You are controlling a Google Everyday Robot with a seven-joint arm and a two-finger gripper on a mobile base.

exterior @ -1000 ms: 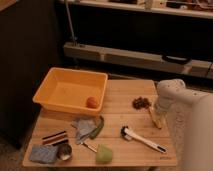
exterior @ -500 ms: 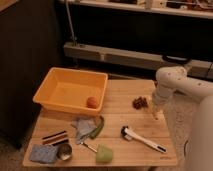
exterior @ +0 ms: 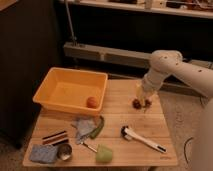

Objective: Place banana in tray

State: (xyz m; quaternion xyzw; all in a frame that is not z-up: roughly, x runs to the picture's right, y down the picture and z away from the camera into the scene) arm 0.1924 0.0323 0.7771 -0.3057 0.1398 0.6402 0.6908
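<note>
Banana (exterior: 138, 91) sits at the gripper (exterior: 143, 98), upright under the white arm (exterior: 165, 67) near the table's (exterior: 115, 125) right rear edge. Tray (exterior: 70, 90) is well apart to the left, holding an orange ball (exterior: 92, 102).

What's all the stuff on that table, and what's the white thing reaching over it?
tray: one, orange-yellow, back left of the table
round fruit: one, orange, inside the tray's near right corner
banana: one, pale yellow, back right, under the gripper
dark red item: one, beside the banana
green vegetable: one, curved, centre
cloth: one, grey-blue, centre
brush: one, white handle, front right
green cup: one, front centre
sponge: one, blue, front left
metal cup: one, beside the sponge
dark bars: two, front left
table: one, wooden
gripper: one, white arm, over the banana
</note>
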